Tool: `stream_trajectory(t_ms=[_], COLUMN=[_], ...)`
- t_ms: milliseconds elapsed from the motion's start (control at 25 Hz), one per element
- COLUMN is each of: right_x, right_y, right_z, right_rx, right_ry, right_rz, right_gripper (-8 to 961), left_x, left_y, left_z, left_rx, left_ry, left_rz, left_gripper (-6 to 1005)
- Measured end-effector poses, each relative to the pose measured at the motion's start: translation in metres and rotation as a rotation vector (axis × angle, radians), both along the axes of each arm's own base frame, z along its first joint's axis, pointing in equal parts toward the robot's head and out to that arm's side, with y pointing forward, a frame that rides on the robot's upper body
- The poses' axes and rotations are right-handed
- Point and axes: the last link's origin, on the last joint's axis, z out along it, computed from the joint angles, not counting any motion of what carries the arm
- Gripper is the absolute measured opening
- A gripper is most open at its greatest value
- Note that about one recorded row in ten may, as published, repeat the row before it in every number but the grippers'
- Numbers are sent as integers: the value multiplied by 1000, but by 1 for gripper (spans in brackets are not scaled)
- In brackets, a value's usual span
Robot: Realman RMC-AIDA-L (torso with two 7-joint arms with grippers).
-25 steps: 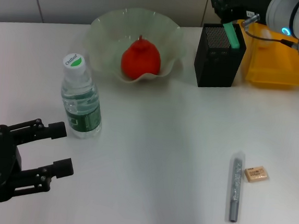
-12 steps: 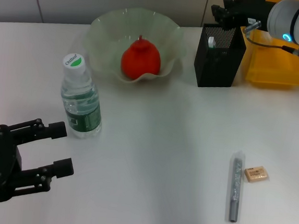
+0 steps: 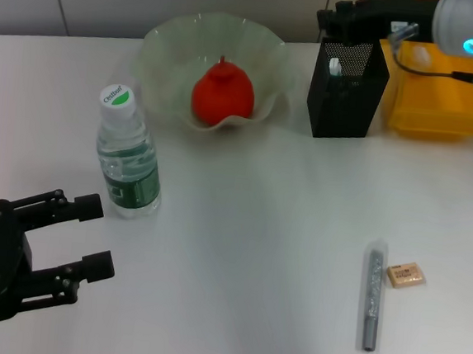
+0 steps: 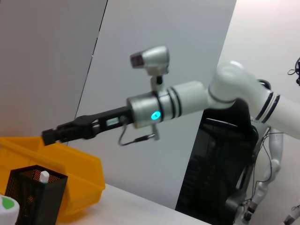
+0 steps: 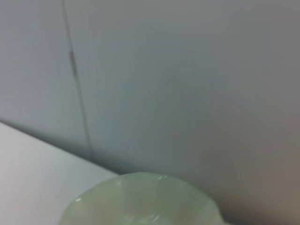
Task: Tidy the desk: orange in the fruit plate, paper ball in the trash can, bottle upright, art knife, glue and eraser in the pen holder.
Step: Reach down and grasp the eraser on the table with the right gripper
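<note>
The right gripper sits at the top right of the head view, just above the black mesh pen holder, its tip blurred so I cannot tell how its fingers stand; a white-tipped thing inside the holder is too hidden to name. The left gripper hangs at the lower left with fingers spread, empty, near the upright bottle. The orange lies in the green plate, the yellow bin is cut by the right edge, and the tan eraser lies just beside a grey knife on the surface at lower right.
</note>
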Motion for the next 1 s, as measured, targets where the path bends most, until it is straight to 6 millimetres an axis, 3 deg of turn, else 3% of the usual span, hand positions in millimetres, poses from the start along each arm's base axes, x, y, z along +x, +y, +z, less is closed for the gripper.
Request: stream_trajectory(t_ms=[120,440,800,1000], right_x=[-5,-8,-10,-8], right_y=[-20,-50,-76,-89], right_z=[12,20,8,0], right_rx=[-105,-244,-409,-489], right_ry=[-72,-242,-322,-370], right_rz=[-103,-220,-257,-274], right_gripper=[269,263,282,388], left_x=[0,3,-1,-4], left_y=[0,2,0,-1], left_z=[0,-2,-5,-7], left_rx=[0,-9,-10,-10], left_ry=[-4,-4,-13,-21], left_rz=[1,-9,2,5], left_gripper=[742,743,743,743])
